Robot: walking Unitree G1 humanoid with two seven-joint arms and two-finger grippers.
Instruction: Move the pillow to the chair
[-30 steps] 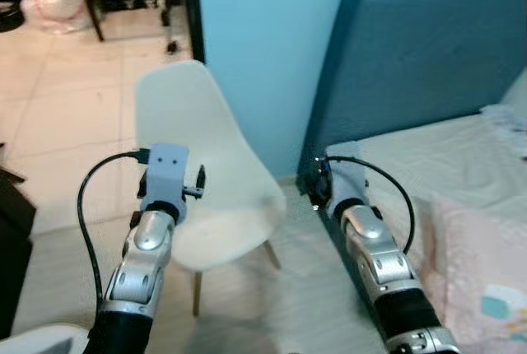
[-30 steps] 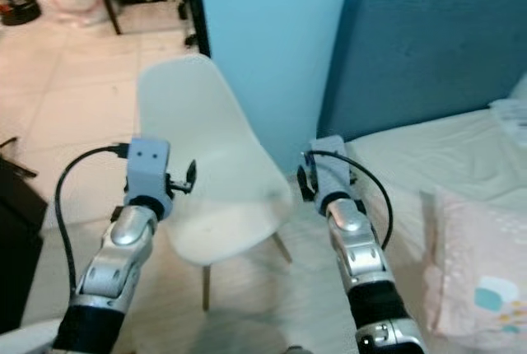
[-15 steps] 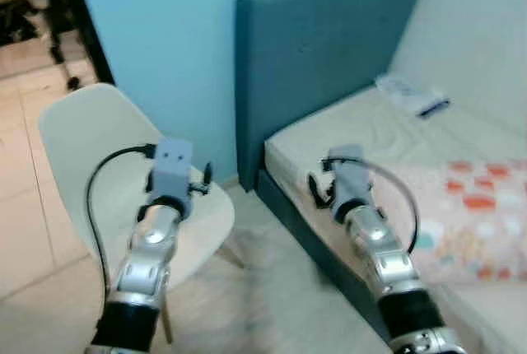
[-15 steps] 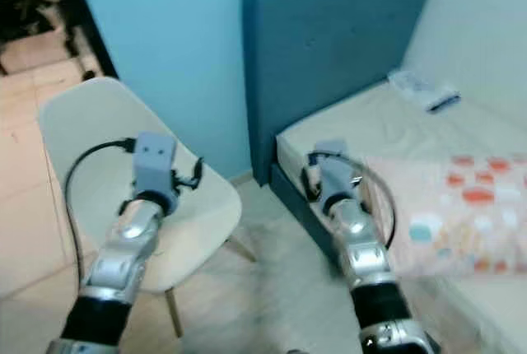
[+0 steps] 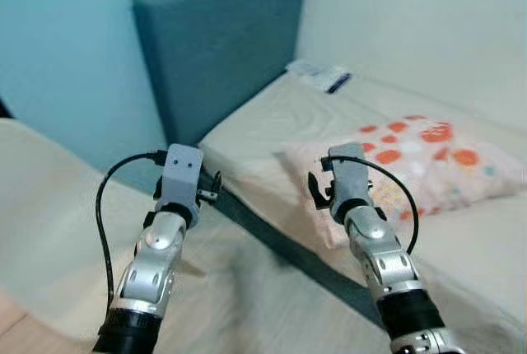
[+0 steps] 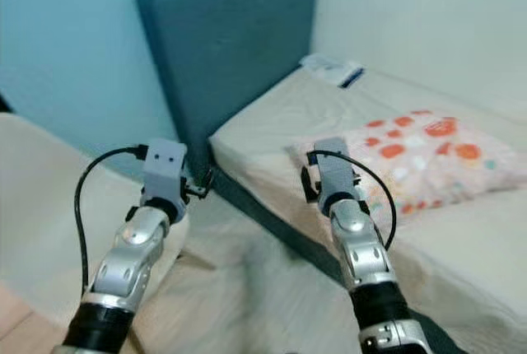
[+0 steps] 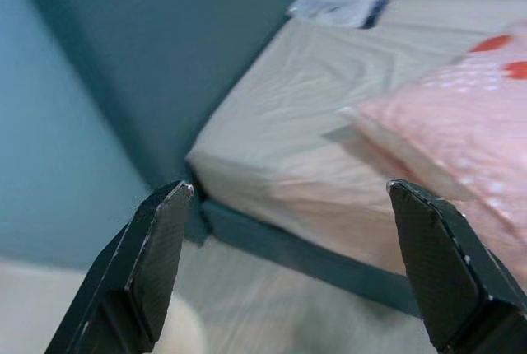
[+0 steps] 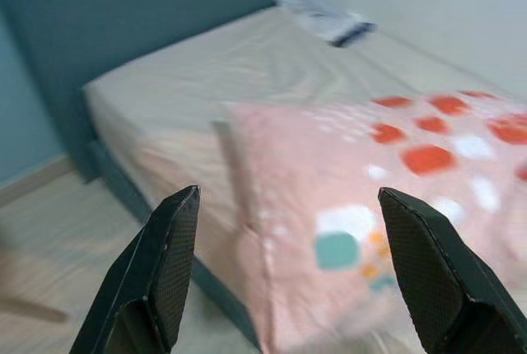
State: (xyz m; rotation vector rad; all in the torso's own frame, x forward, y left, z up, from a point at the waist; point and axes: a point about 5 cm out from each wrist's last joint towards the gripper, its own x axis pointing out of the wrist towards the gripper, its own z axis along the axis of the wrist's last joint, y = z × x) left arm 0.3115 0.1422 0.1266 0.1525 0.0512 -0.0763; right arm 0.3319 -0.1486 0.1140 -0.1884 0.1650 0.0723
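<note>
- The pink pillow (image 5: 412,165) lies flat on the bed (image 5: 272,123), near the bed's front edge. It looks soft and puffy, with orange, white and green spots.
- The far end of the pillow is cut off at the side of the right wrist view, and the spots there look blurry.
- The white chair (image 5: 49,230) is on the floor to the robot's left, well apart from the pillow. It looks smooth and curved. Only part of it shows, and its legs are partly hidden.
- The left gripper (image 7: 292,263) hangs in the air in front of the bed's near corner. Its two black fingers are spread wide and hold nothing.
- The right gripper (image 8: 300,276) is in the air just in front of the pillow, not touching it. Its fingers are spread wide too, with nothing between them.
- The bed has a pale, wrinkled sheet and a tall, dark blue headboard (image 5: 222,49) that looks like cloth.
- A small white and dark thing (image 5: 319,76) lies at the bed's far corner. It is too blurry to tell what it is.
</note>
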